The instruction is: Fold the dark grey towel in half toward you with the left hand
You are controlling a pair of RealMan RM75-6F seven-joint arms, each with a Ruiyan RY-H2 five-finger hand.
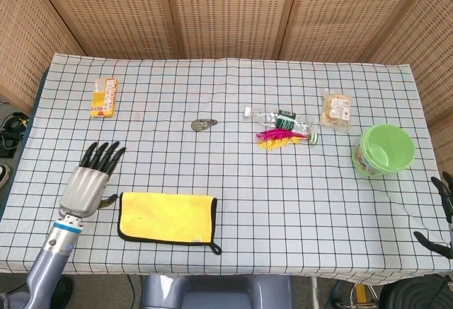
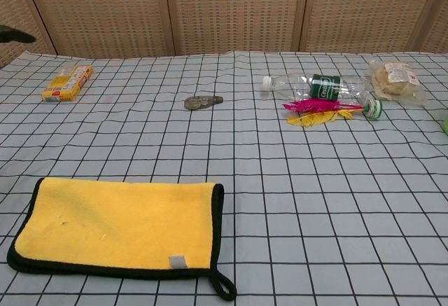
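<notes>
I am holding my left hand (image 1: 90, 182) flat, fingers spread and grasping nothing, with the folded towel (image 1: 167, 217) lying yellow-side up just to its right. My right hand (image 1: 443, 213) is showing only dark fingertips; I cannot tell their state. Ahead of it, the green bowl (image 1: 386, 149) is sitting stacked on something.

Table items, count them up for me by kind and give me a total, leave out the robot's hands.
Towels: 1, yellow towel
Bottles: 1, clear bottle
Snack packs: 2, yellow pack, clear bag
Bowls: 1, green bowl
Feathered toys: 1, pink and yellow
Small grey object: 1, kind unclear
Total: 7
</notes>
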